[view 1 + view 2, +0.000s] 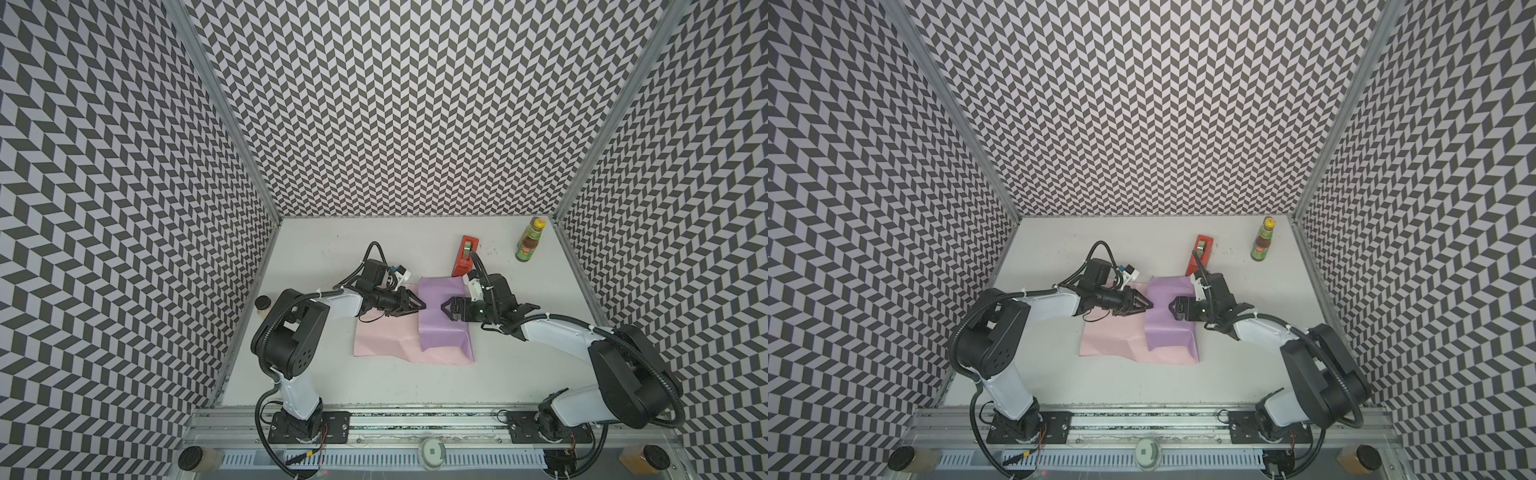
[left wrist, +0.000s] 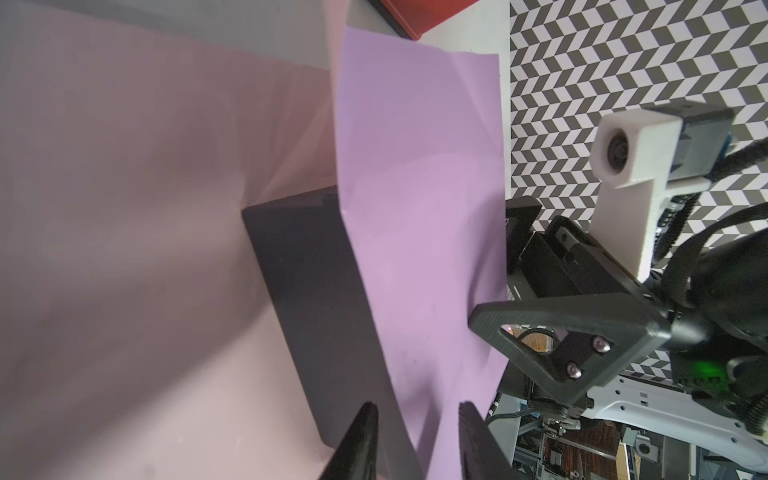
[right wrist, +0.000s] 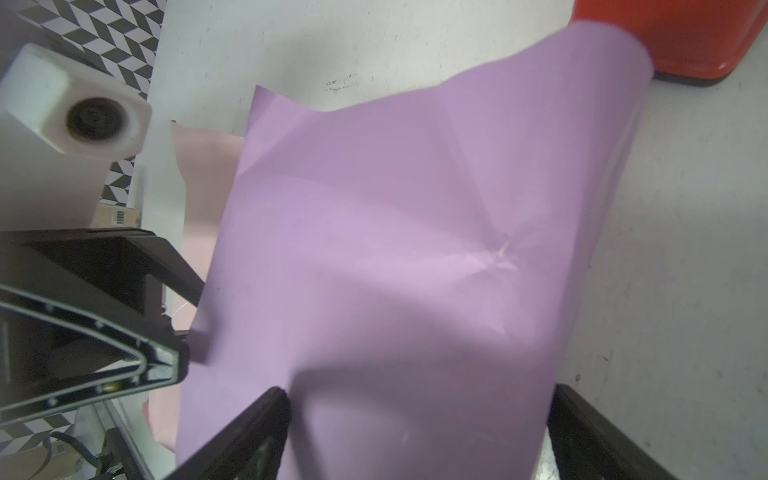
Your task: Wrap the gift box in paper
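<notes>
Mid-wrap, first flap over. Gift box [image 2: 316,299] on the pink face of the paper [image 1: 386,336], near the middle of the surface [image 1: 332,386]; hidden in both top views under the lilac flap [image 1: 440,328], dark side wall visible only from the left wrist. Flap folded in from the right and draped across the box top, probably to cover that face before bringing the pink side across.

Left fingers [image 2: 358,442] part-closed with a clear gap, one low beside the box wall, one above the flap, free edge of the flap between them; no pinch visible, so counted as released. Likely placed there to catch or pin that loose edge against the box.

Right fingers [image 3: 249,436] spread wide, grasping nothing, over the right half of the flap near the folded side; contact with the paper not resolvable. Presumably there to press the fold flat.

Creases and a puckered dent in the flap: springy sheet, likely to lift without a hold. Red tape dispenser [image 1: 465,255] just beyond the flap's far corner, within reach of the right arm for sealing. Bottle [image 1: 527,241] in the far right corner, well apart, irrelevant.
</notes>
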Motion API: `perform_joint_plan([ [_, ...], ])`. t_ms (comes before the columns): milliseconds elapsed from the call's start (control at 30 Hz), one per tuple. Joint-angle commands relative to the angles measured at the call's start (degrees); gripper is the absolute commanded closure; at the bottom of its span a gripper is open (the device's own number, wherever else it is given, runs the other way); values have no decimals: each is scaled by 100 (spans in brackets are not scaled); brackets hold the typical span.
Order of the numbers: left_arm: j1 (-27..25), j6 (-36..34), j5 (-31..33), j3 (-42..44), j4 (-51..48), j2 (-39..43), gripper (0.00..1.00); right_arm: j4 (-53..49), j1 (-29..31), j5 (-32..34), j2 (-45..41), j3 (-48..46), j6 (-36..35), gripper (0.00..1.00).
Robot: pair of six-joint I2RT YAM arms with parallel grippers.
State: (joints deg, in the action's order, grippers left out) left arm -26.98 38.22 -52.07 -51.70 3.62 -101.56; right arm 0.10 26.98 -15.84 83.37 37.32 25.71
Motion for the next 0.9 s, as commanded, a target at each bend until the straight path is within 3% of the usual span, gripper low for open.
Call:
perform_joint_plan([
  [0,-41,48,-113,46,246,123,71,-257,53,221,138,-204,-84,5],
  [367,-31,33,-153,44,332,13,100,-324,55,265,136,-142,-110,4],
  [633,63,-154,-69,73,163,9,100,-620,23,330,-131,79,-181,3],
  [867,74,-236,-44,108,131,-101,100,-622,-161,-213,-268,183,-151,3],
])
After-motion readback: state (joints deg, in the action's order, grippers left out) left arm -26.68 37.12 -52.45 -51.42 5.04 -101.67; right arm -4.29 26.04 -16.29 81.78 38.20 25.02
